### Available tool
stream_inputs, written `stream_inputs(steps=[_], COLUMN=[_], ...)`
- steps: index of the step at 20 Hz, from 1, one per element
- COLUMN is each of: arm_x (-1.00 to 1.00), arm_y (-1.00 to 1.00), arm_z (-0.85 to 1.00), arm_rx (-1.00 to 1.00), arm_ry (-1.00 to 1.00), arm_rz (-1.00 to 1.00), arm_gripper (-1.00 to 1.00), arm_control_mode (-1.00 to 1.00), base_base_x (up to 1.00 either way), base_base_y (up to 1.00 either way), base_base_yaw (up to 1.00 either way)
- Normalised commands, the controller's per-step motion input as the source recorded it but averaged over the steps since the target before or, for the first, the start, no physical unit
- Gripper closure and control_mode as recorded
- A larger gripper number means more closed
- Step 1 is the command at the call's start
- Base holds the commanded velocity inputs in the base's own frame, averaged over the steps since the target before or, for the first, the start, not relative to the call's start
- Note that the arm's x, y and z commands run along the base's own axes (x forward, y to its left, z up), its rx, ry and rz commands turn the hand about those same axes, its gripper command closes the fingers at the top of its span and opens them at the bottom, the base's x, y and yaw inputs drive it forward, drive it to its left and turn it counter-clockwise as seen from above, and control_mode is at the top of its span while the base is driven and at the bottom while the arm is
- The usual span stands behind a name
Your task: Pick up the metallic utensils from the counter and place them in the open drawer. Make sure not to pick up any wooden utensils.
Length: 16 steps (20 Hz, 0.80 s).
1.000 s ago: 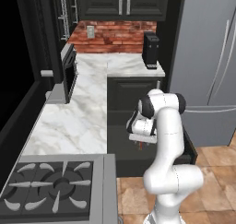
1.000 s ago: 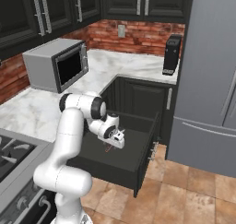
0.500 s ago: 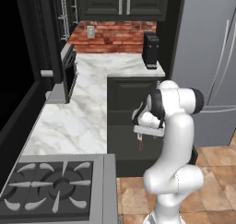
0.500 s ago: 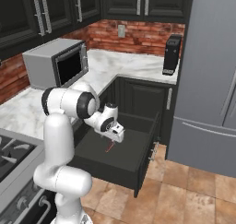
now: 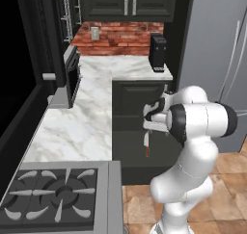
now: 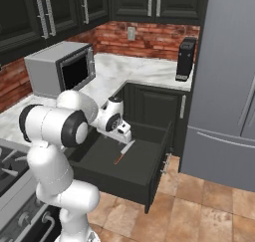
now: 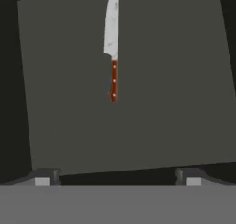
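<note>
Hand view: pointed steel knife with red-brown handle lies flat in matte charcoal drawer; hand wide open, empty.

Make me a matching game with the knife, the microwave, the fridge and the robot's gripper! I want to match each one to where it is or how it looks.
Things:
1. small knife with silver blade and reddish-brown handle
2. grey boxy microwave
3. tall grey fridge
4. gripper

Places or states:
A. on the marble worktop
B. open, over the drawer
C. beside the dark cabinets
D. inside the open dark charcoal drawer

Pairs: 1-D, 2-A, 3-C, 4-B
</note>
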Motion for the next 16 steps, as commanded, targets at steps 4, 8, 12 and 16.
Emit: stream_inputs(steps=[4,8,12,16], arm_x=[-0.25,-0.31,-0.42,-0.25], arm_y=[-0.02,-0.1,0.02,0.0], arm_z=[1.0,0.99,0.63,0.66], arm_rx=[0.0,0.0,-0.03,-0.03], arm_ry=[0.02,-0.04,0.0,-0.04], arm_rz=[0.0,0.04,0.05,0.01], arm_gripper=[-1.0,-1.0,-1.0,-1.0], arm_control_mode=[-1.0,-1.0,-1.0,-1.0], base_base_x=[0.0,0.0,0.0,0.0], base_base_y=[0.0,0.0,0.0,0.0], base_base_yaw=[0.0,0.0,0.0,0.0])
